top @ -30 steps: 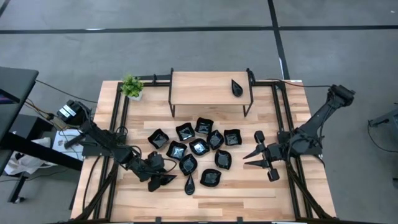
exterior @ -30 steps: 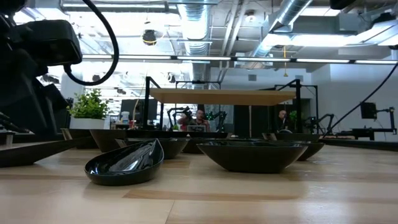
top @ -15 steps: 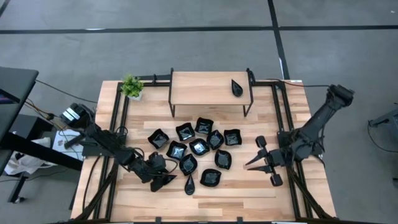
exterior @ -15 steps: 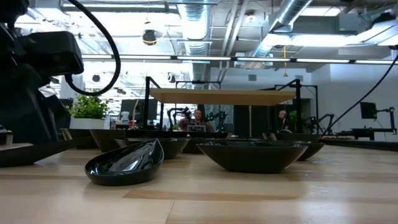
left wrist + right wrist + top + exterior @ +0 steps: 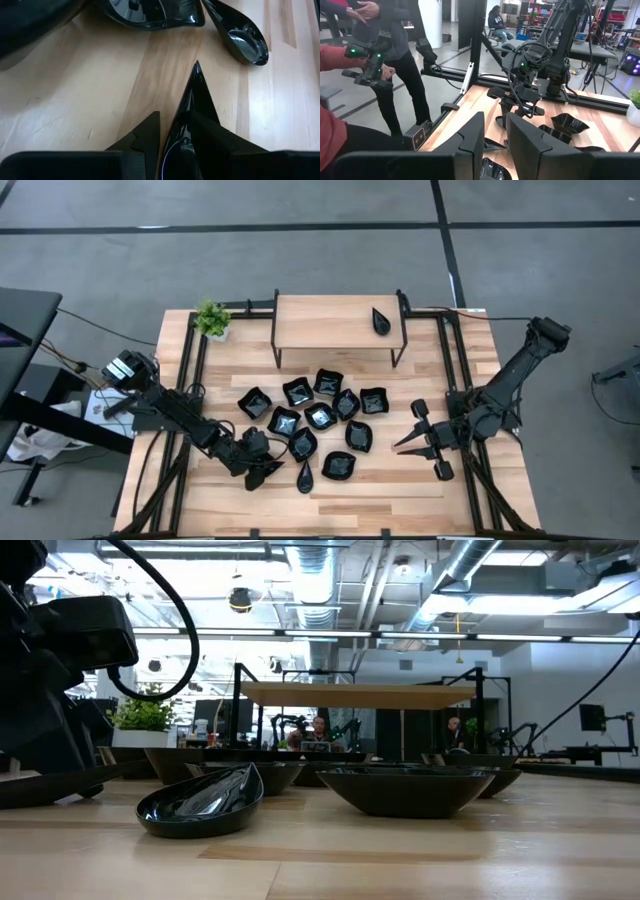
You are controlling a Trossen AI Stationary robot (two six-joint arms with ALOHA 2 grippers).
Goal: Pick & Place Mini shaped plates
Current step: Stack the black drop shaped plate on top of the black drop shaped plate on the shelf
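**Left gripper part open around a pointed black dish at the table's front edge**

Here, the left gripper is seen low over the front-left part of the wooden table, and its fingers are part open around a pointed black dish whose tip points toward the cluster. A teardrop dish is lying just beside it, with a second teardrop dish set on the raised wooden shelf at the back. The remaining mini shaped plates are grouped at the table's middle, close together. The right gripper is held to the right of that cluster, tips toward it; its fingers are parted by a narrow gap, and nothing is gripped between them. A small potted plant is standing at the back-left corner. A person's hand is visible beyond the table.
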